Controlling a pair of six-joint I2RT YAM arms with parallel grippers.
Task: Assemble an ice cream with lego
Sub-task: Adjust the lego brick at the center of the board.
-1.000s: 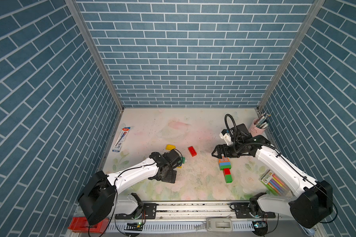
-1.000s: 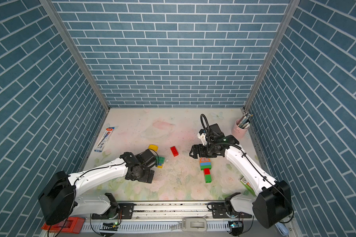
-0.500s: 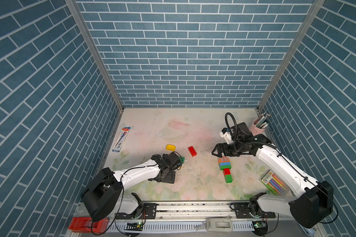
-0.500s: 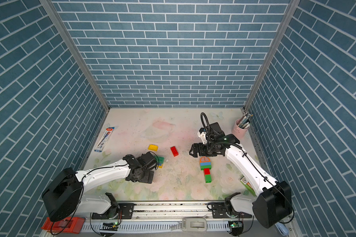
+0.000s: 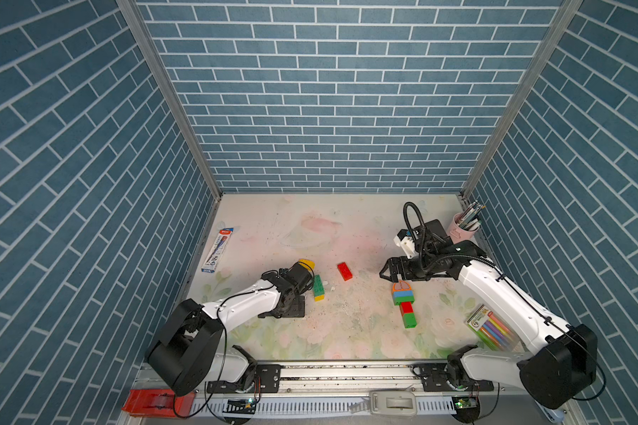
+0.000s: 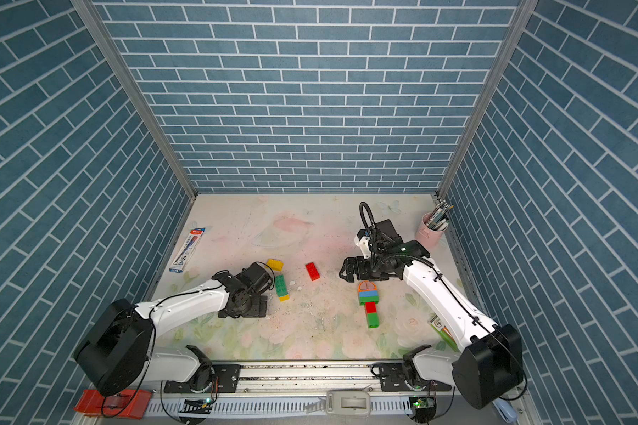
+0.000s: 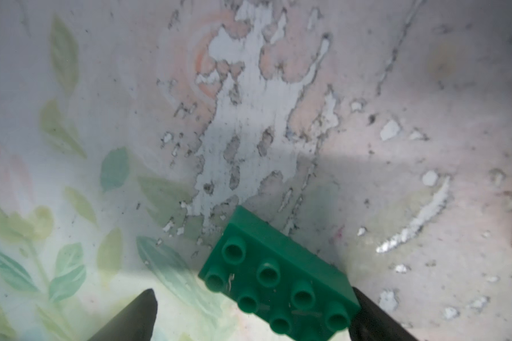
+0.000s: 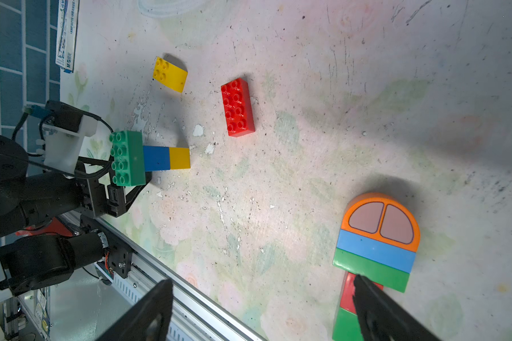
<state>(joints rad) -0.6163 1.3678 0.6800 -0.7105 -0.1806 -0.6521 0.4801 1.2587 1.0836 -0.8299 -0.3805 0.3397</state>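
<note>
My left jaws are wide open, holding nothing. The green brick lies on the worktop between them, long side slanting across. My open, empty right jaws are farther off.

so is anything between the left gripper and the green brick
Nothing visible. The left gripper is open, and the green brick lies on the table right between its jaws, close to one of them.

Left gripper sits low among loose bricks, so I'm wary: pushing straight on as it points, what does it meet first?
Most likely the green brick, lying between the left gripper's open jaws, close to one finger; past it, only the tabletop. Depth is unclear.
</note>
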